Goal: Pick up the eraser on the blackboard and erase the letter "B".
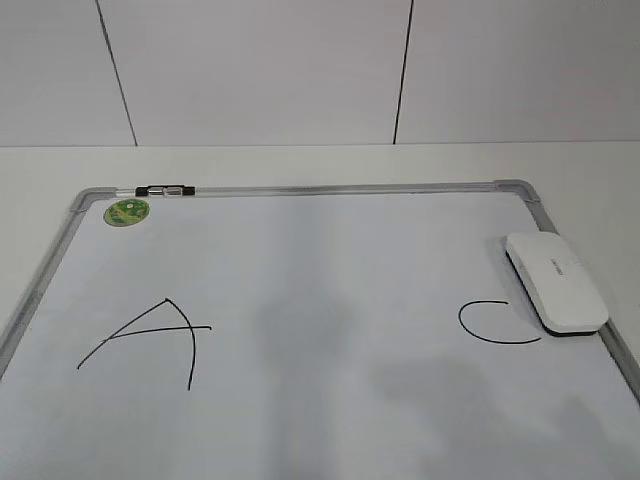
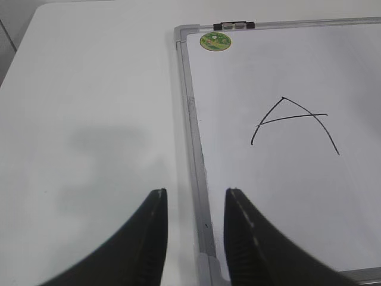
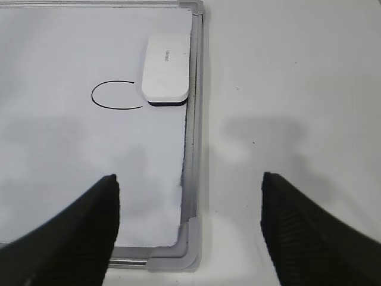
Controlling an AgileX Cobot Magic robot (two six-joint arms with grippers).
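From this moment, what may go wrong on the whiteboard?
1. The white rounded plastic eraser lies against the black letter "C" and beside the silver-grey frame of the large white board; lifting or dragging it may smear the "C".
2. No "B" shows between the wide black "A" and the "C", so further wiping could remove the wrong letter.
3. The open right claw hangs over the frame and could catch it.

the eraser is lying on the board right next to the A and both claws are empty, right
Not quite: the eraser lies beside the C, at the blackboard's right edge, far from the A. The exterior view shows this. The left claw and right claw are indeed empty.
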